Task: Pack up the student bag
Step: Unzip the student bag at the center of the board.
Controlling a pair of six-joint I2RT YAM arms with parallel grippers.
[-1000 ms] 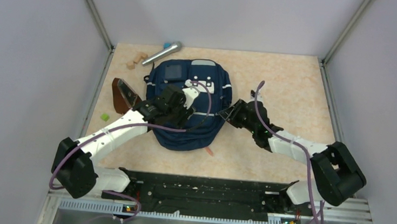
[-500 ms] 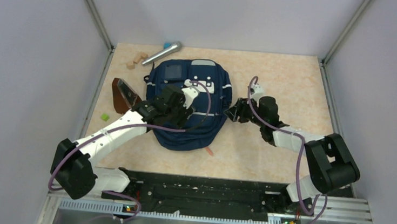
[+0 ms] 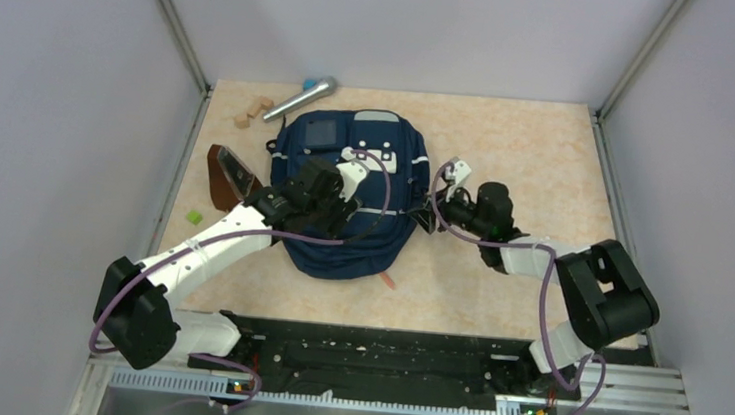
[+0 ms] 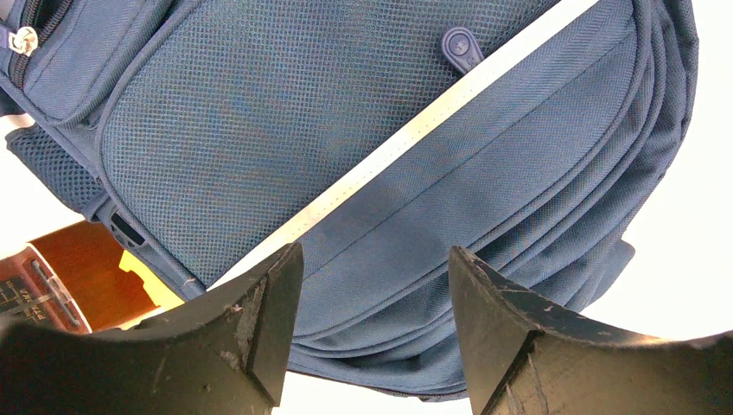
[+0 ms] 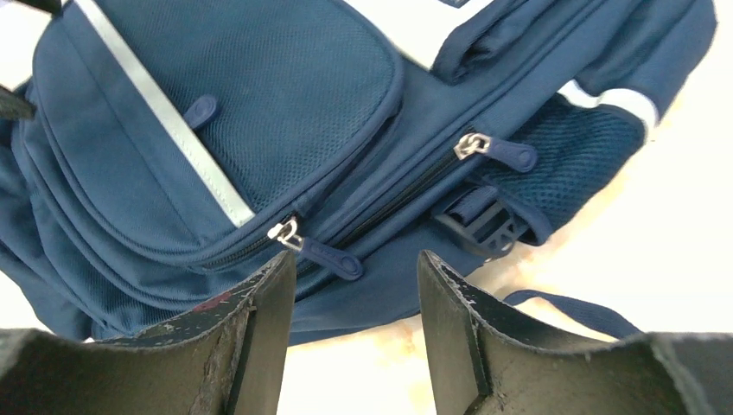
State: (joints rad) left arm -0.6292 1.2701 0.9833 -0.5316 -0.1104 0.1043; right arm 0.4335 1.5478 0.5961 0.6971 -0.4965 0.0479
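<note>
A silver microphone (image 3: 300, 98) lay near small wooden blocks (image 3: 249, 112) on the beige table (image 3: 529, 151). A brown case (image 3: 224, 177) lay at the left edge, a green cube (image 3: 194, 216) near it.

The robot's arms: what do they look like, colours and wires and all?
Both arms are alike: the left arm and right arm have white links between bulky black joints, and a purple cable loops loosely along each. The left gripper and right gripper each have two broad, wedge-shaped black fingers, scuffed at the edges.
</note>
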